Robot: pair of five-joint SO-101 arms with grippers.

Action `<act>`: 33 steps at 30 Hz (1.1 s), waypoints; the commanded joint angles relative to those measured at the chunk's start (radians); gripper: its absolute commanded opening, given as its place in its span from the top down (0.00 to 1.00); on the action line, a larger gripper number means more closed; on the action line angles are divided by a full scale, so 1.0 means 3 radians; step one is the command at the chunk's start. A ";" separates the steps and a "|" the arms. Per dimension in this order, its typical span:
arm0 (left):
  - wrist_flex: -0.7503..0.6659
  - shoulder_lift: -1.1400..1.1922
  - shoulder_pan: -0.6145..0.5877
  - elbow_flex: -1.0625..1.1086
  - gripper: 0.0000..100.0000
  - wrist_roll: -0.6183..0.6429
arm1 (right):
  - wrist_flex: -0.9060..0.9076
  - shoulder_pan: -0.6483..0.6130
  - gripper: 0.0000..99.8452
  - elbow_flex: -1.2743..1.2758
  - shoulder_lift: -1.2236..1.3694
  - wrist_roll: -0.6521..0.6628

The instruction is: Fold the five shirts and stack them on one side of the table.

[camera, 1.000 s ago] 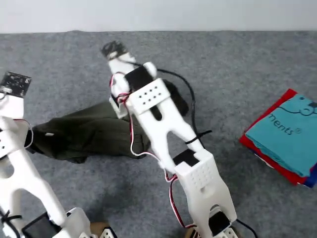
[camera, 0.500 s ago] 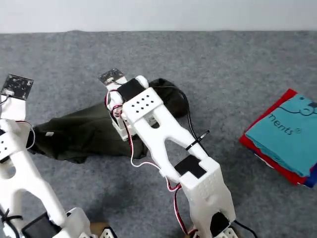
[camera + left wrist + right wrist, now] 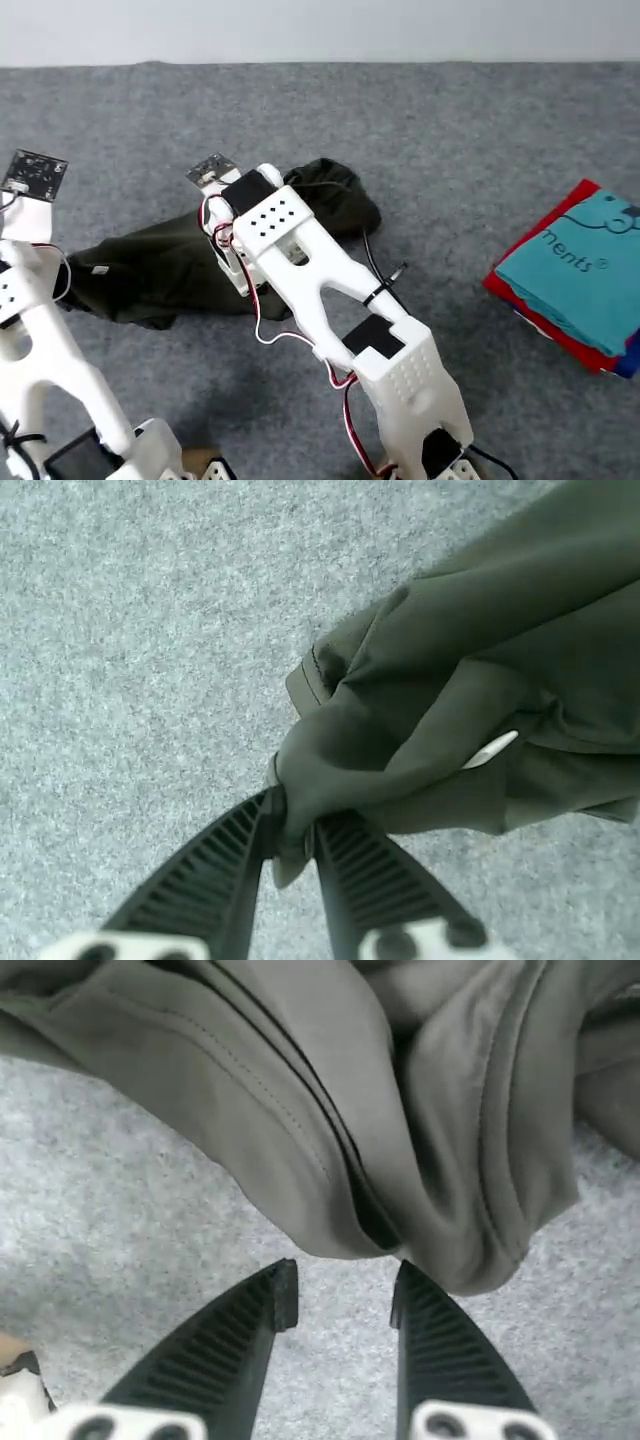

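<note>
A dark olive shirt [image 3: 160,265] lies crumpled across the table's left-middle, with a bunched end [image 3: 335,200] toward the centre. My left gripper [image 3: 292,828] is shut on a fold at the shirt's [image 3: 470,670] left end, and the left arm [image 3: 35,300] stands at the far left. The right arm [image 3: 300,250] leans over the shirt's middle. My right gripper [image 3: 343,1295] is open, its fingertips just off the near edge of the shirt [image 3: 330,1110] with grey carpet between them.
A stack of folded shirts [image 3: 575,275], teal on top of red and blue, sits at the right edge. The grey carpeted tabletop [image 3: 450,130] lies bare between the olive shirt and the stack.
The right arm has swung left and toward the near side over the shirt, uncovering the shirt's bunched end. The left arm has kept still with its hold.
</note>
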 commanded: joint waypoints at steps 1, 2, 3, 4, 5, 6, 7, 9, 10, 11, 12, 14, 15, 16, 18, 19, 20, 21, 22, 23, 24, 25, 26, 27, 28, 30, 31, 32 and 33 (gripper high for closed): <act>-0.0026 -0.0082 -0.0020 -0.0003 0.99 -0.0026 | 0.0013 0.0018 0.84 -0.0031 -0.0008 0.0020; -0.0026 -0.0082 -0.0020 -0.0003 0.99 -0.0026 | 0.0008 0.0018 0.84 -0.0031 -0.0003 0.0026; -0.0026 -0.0082 -0.0020 -0.0003 0.99 -0.0026 | -0.0018 0.0018 0.84 -0.0031 0.0008 0.0031; -0.0026 -0.0082 -0.0020 -0.0003 0.99 -0.0026 | -0.0059 0.0018 0.84 -0.0031 0.0023 0.0031; -0.0026 -0.0082 -0.0015 -0.0003 0.99 -0.0026 | -0.0105 0.0018 0.84 -0.0031 0.0038 0.0036; -0.0026 -0.0082 -0.0010 -0.0003 0.99 -0.0026 | -0.0151 0.0008 0.84 -0.0031 0.0054 0.0036; -0.0026 -0.0082 -0.0010 0.0003 0.99 -0.0026 | -0.0192 0.0003 0.84 -0.0031 0.0079 0.0041; -0.0036 -0.0082 -0.0010 0.0023 0.99 -0.0026 | -0.0263 0.0003 0.84 -0.0031 0.0115 0.0041; -0.0036 -0.0082 -0.0010 0.0028 0.99 -0.0026 | -0.0284 0.0003 0.84 -0.0031 0.0141 0.0041; -0.0031 -0.0082 -0.0010 0.0028 0.99 -0.0026 | -0.0284 0.0003 0.84 -0.0031 0.0166 0.0041; -0.0031 -0.0082 -0.0010 0.0033 0.99 -0.0026 | -0.0284 0.0003 0.84 -0.0031 0.0187 0.0041; -0.0026 -0.0082 -0.0015 0.0033 0.99 -0.0026 | -0.0279 0.0003 0.84 -0.0031 0.0217 0.0041; -0.0026 -0.0082 -0.0015 0.0033 0.99 -0.0026 | -0.0279 0.0003 0.84 -0.0031 0.0228 0.0041; -0.0026 -0.0082 -0.0010 0.0033 0.99 -0.0026 | -0.0279 0.0003 0.84 -0.0031 0.0233 0.0041; -0.0026 -0.0082 -0.0010 0.0033 0.99 -0.0026 | -0.0269 0.0003 0.84 -0.0031 0.0243 0.0041; -0.0031 -0.0082 -0.0010 0.0033 0.99 -0.0026 | -0.0269 0.0008 0.84 -0.0031 0.0243 0.0041; -0.0036 -0.0082 -0.0010 0.0033 0.99 -0.0026 | -0.0258 0.0023 0.84 -0.0031 0.0243 0.0041; -0.0036 -0.0082 -0.0010 0.0033 0.99 -0.0026 | -0.0253 0.0049 0.84 -0.0031 0.0228 0.0046; -0.0031 -0.0082 -0.0010 0.0033 0.99 -0.0026 | -0.0238 0.0090 0.84 -0.0031 0.0217 0.0046; -0.0031 -0.0082 -0.0010 0.0033 0.99 -0.0026 | -0.0228 0.0125 0.84 -0.0041 0.0207 0.0046; -0.0031 -0.0082 -0.0010 0.0033 0.99 -0.0026 | -0.0202 0.0156 0.84 -0.0056 0.0202 0.0046; -0.0031 -0.0082 -0.0010 0.0033 0.99 -0.0026 | -0.0187 0.0187 0.84 -0.0066 0.0207 0.0046; -0.0036 -0.0082 -0.0010 0.0033 0.99 -0.0026 | -0.0187 0.0197 0.84 -0.0072 0.0212 0.0046; -0.0036 -0.0082 -0.0005 0.0033 0.99 -0.0026 | -0.0202 0.0197 0.84 -0.0072 0.0217 0.0046; -0.0041 -0.0082 -0.0005 0.0033 0.99 -0.0026 | -0.0222 0.0187 0.84 -0.0082 0.0228 0.0051; -0.0041 -0.0082 -0.0005 0.0033 0.99 -0.0026 | -0.0284 0.0166 0.84 -0.0082 0.0279 0.0051; -0.0041 -0.0082 -0.0005 0.0033 0.99 -0.0026 | -0.0309 0.0136 0.84 -0.0082 0.0309 0.0051; -0.0041 -0.0082 -0.0005 0.0033 0.99 -0.0026 | -0.0320 0.0110 0.84 -0.0082 0.0345 0.0051; -0.0036 -0.0082 -0.0005 0.0033 0.99 -0.0026 | -0.0330 0.0090 0.84 -0.0082 0.0381 0.0051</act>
